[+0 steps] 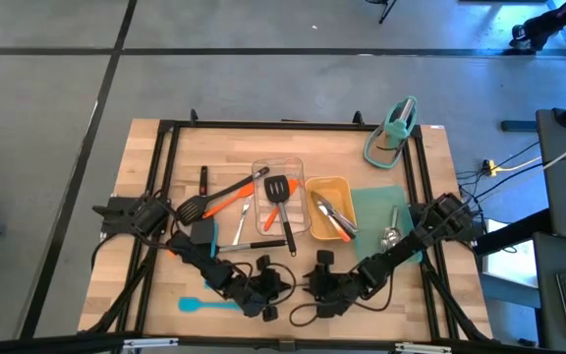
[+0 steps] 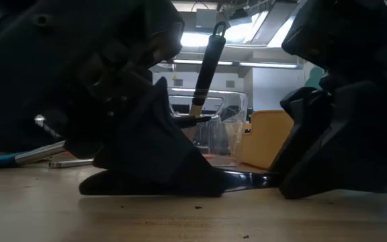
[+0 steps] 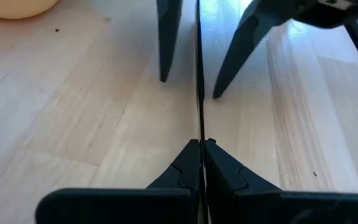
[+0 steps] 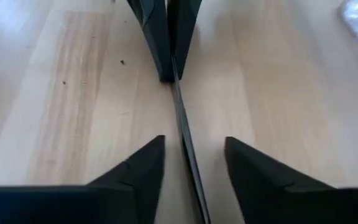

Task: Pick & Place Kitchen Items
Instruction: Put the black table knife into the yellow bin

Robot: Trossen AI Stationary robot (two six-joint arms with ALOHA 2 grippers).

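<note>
Between both grippers, thin black utensil (image 3: pixel 199 74), no legible markings.

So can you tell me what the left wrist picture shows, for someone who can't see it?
The left end effector is shut on a thin black utensil handle lying on the wooden table. Facing it, the right end effector straddles the same handle with open fingers. A yellow tray edge shows in one corner.
</note>
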